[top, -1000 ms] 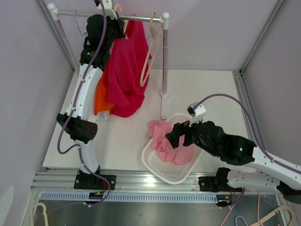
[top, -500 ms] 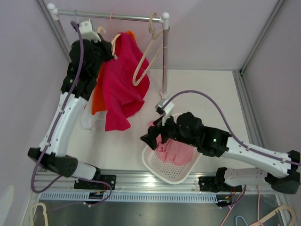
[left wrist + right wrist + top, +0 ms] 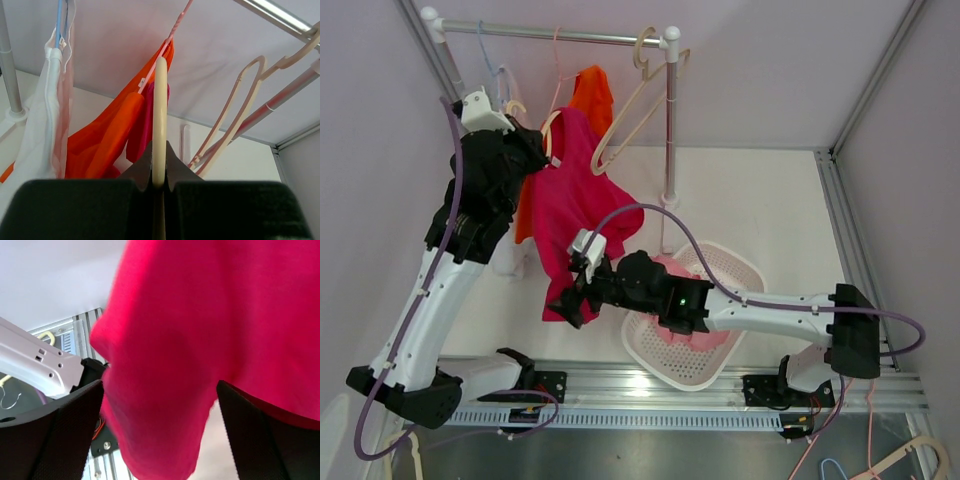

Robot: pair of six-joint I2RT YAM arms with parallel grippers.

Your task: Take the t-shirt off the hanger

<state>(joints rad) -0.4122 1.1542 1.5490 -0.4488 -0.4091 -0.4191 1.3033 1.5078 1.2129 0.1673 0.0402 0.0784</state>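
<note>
Hem of t-shirt (image 3: 578, 200) inside wide-apart right gripper (image 3: 565, 303), long axis running far-left up to hanger (image 3: 159, 115) clamped by left gripper (image 3: 159, 157)

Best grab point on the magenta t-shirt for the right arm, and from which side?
The loose bottom hem of the magenta t-shirt, approached from the basket side. It hangs free below the hanger that the left gripper pinches, and the right gripper has its open fingers either side of that edge.
</note>
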